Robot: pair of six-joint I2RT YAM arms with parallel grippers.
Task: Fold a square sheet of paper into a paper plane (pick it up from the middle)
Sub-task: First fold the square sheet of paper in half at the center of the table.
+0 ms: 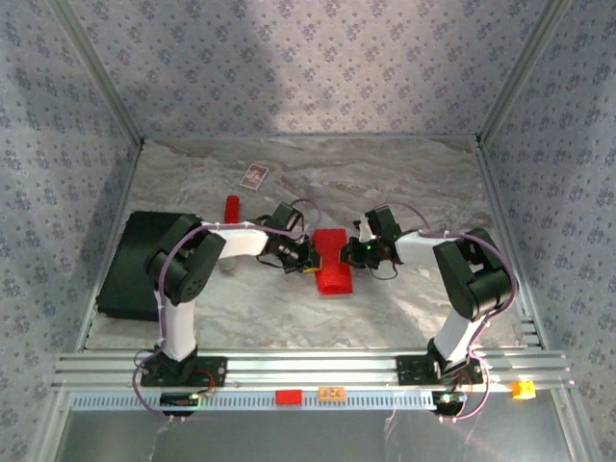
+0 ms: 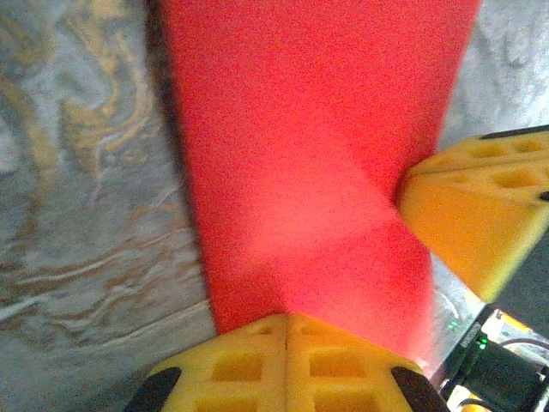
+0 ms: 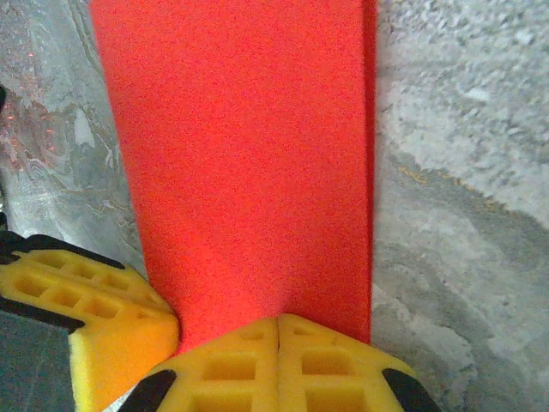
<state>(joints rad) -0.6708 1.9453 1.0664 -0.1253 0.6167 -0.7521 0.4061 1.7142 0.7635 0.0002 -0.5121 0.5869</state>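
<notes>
The square sheet of paper [image 1: 334,274] is bright red and folded into a narrow strip, lying mid-table between my two arms. My left gripper [image 1: 306,262] touches its left side and my right gripper [image 1: 358,253] its right side. In the left wrist view the left gripper [image 2: 287,316] is shut, tips together on the near end of the paper [image 2: 309,154], which shows a slanted crease. A yellow finger of the right gripper [image 2: 463,215] touches the strip's right edge there. In the right wrist view the right gripper [image 3: 280,318] is shut, tips against the flat paper [image 3: 249,154]. I cannot tell whether either pinches it.
A black box [image 1: 135,265] sits at the table's left edge. Behind the left arm stand a short red cylinder [image 1: 231,207] and a small printed card [image 1: 254,175]. Patterned walls close three sides. An aluminium rail [image 1: 308,366] runs along the near edge.
</notes>
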